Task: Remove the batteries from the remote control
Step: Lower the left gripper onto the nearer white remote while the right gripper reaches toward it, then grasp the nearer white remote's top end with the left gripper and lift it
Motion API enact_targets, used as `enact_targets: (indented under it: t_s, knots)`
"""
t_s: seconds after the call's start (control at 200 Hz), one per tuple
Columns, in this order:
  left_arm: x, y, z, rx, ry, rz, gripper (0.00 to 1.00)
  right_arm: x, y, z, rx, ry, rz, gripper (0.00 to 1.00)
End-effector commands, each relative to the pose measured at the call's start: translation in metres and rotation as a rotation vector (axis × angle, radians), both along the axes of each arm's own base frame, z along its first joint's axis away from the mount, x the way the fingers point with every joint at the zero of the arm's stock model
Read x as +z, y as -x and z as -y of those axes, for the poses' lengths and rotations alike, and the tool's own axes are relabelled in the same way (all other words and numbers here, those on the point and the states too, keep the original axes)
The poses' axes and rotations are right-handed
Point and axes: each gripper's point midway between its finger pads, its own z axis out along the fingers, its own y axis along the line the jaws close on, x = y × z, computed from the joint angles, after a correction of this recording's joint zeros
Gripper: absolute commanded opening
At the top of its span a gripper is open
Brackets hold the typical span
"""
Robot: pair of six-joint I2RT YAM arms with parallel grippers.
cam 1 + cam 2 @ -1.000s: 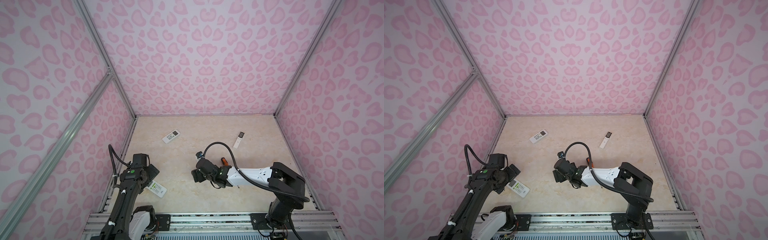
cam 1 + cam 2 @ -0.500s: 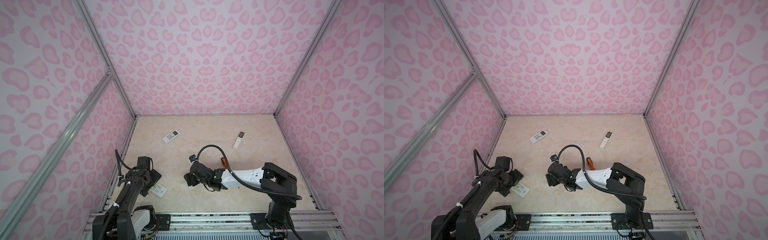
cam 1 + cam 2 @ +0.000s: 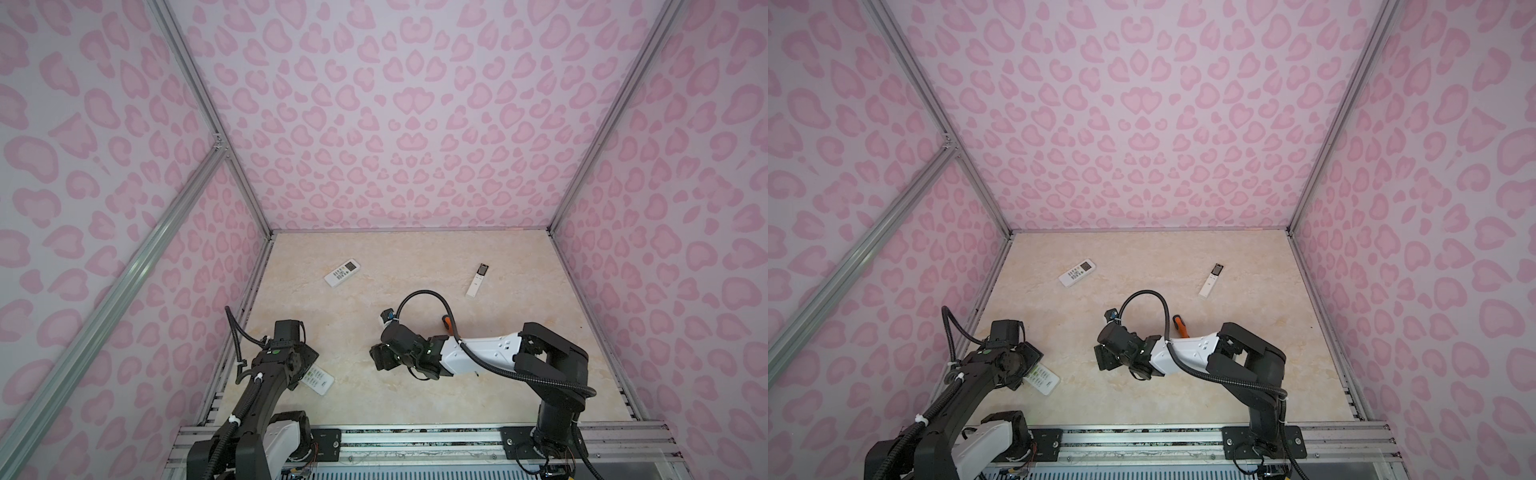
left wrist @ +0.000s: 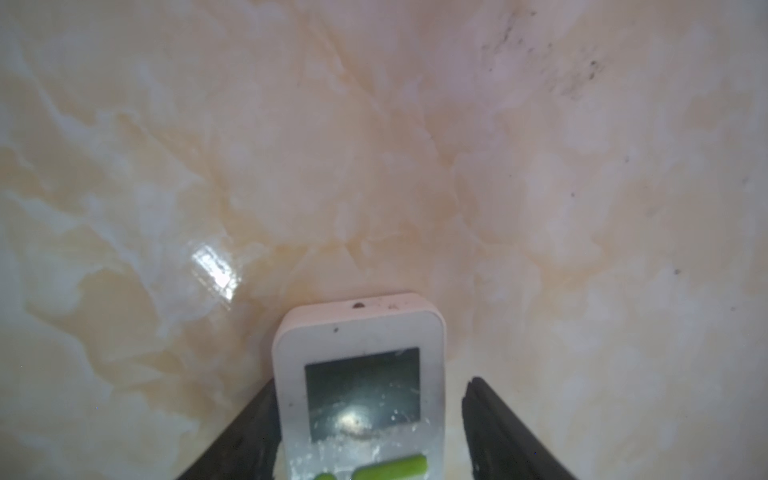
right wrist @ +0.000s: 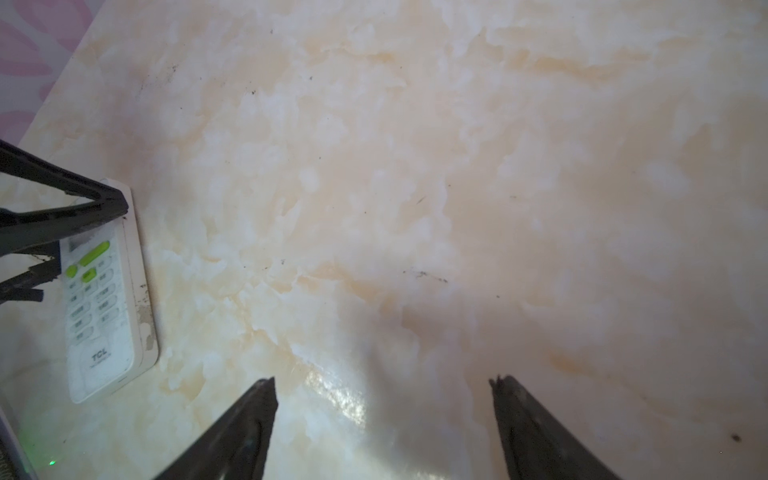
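Observation:
A white remote control (image 3: 320,379) with green buttons lies face up near the table's front left corner. My left gripper (image 3: 304,365) is down over its screen end. In the left wrist view the remote control (image 4: 360,374) lies between the jaws of the left gripper (image 4: 370,386). One finger touches its side and the other finger (image 4: 490,411) stands a little apart, so the gripper is open. My right gripper (image 5: 382,380) is open over bare table at mid-front, with nothing between its fingers. From there the remote control (image 5: 104,307) shows off to the side. The batteries are hidden.
A second white remote (image 3: 342,273) lies at the back left and a slim white remote (image 3: 477,281) at the back right. An orange-handled screwdriver (image 3: 1179,325) lies behind the right arm. Pink walls close in three sides.
My left gripper has come down over the front-left remote and its jaws have narrowed around it. My right gripper has moved to the left, toward the table's middle.

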Motion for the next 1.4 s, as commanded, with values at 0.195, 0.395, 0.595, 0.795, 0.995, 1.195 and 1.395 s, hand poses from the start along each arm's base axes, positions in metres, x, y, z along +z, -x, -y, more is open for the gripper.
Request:
enact_targets:
  t_s: [0.195,0.395,0.595,0.795,0.995,1.195,1.395]
  knots:
    - [0.000,0.004,0.024,-0.060,0.131,-0.062,0.62,-0.002,0.000,-0.007,0.004,-0.047,-0.041,0.84]
    - [-0.010,0.010,0.031,-0.097,0.162,-0.146,0.61,0.000,0.001,-0.010,0.007,-0.061,-0.053,0.84]
    - [-0.015,0.015,0.029,-0.123,0.132,-0.208,0.60,0.001,0.000,-0.008,0.008,-0.064,-0.059,0.84]
    - [-0.003,0.008,0.030,-0.170,0.099,-0.203,0.62,0.002,-0.001,-0.008,0.004,-0.068,-0.060,0.84]
    - [0.011,0.004,0.029,-0.222,0.069,-0.214,0.72,0.003,-0.001,-0.009,0.000,-0.080,-0.063,0.84]
    - [0.008,0.010,0.033,-0.245,0.080,-0.240,0.77,0.004,0.000,-0.007,-0.003,-0.082,-0.065,0.84]
    - [-0.005,0.015,0.040,-0.249,0.110,-0.285,0.76,0.005,0.001,-0.005,-0.009,-0.095,-0.074,0.84]
